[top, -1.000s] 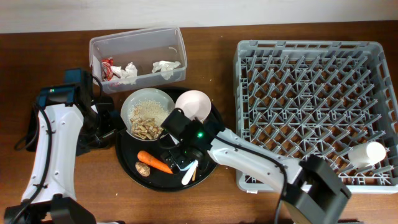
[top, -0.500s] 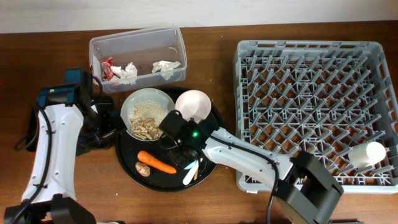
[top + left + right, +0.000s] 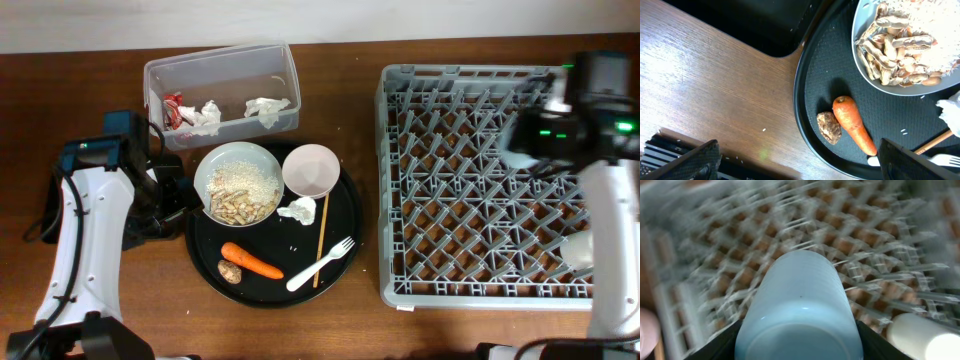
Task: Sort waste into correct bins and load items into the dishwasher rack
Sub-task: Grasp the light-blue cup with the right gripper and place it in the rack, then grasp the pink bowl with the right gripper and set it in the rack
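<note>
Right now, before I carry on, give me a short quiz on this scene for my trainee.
1. True or false: the carrot lies on the black tray.
2. What does the right gripper hold? A) a spoon B) a pale blue cup C) a plate
3. Fill in: the left gripper is ____.
Key: 1 true; 2 B; 3 open.
</note>
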Robot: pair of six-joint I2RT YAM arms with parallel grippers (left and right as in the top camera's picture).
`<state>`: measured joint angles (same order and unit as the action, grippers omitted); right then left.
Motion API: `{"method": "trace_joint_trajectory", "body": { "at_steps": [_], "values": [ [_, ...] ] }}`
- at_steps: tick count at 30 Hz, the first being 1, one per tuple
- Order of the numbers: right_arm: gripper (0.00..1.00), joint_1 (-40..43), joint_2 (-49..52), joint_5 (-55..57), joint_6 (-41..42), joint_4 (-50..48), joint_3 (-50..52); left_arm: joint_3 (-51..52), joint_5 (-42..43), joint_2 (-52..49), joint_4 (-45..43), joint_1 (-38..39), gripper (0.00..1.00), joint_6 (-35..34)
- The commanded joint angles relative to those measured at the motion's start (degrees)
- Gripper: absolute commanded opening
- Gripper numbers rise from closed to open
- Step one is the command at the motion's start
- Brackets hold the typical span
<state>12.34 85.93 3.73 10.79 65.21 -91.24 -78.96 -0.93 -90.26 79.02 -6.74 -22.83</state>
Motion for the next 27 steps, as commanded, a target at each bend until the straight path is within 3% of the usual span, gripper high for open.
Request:
{"method": "trace_joint_trajectory", "body": {
  "at_steps": [1,3,7,17,19,20,24,27],
  "values": [
    [0.59,11.93,0.37,0.02,-1.11,-1.62,-0.70,-0.04,-0.59,0.28,-0.09,-0.24,1.00,-0.68],
    [0.60,20.20,3.63,0.02,-1.11,-3.91,-0.70,-0.04,-0.61,0.28,-0.09,-0.24,1.00,-0.68],
    [0.59,26.49,9.81,-0.09,-0.66,-6.75,-0.70,-0.04,-0.59,0.28,-0.07,-0.24,1.00,-0.68],
    [0.60,26.75,20.26,0.20,-0.44,-9.75,-0.66,-0.04,-0.59,0.28,-0.11,-0.24,0.99,-0.70],
    [0.82,26.73,20.96,-0.04,-0.46,-9.51,-0.66,-0.04,-0.59,0.28,-0.09,-0.24,1.00,-0.68],
    [0.87,26.69,20.94,-0.48,-0.44,-9.53,-0.66,-0.04,-0.59,0.28,-0.09,-0.24,1.00,-0.68],
    [0.89,26.64,19.65,-6.58,-0.44,-8.61,-0.72,-0.04,-0.57,0.28,-0.72,-0.17,1.00,-0.70],
    [0.89,25.59,13.27,-10.54,-0.52,-7.74,-0.72,-0.04,-0.57,0.28,-0.96,-0.17,1.00,-0.70]
  ]
}}
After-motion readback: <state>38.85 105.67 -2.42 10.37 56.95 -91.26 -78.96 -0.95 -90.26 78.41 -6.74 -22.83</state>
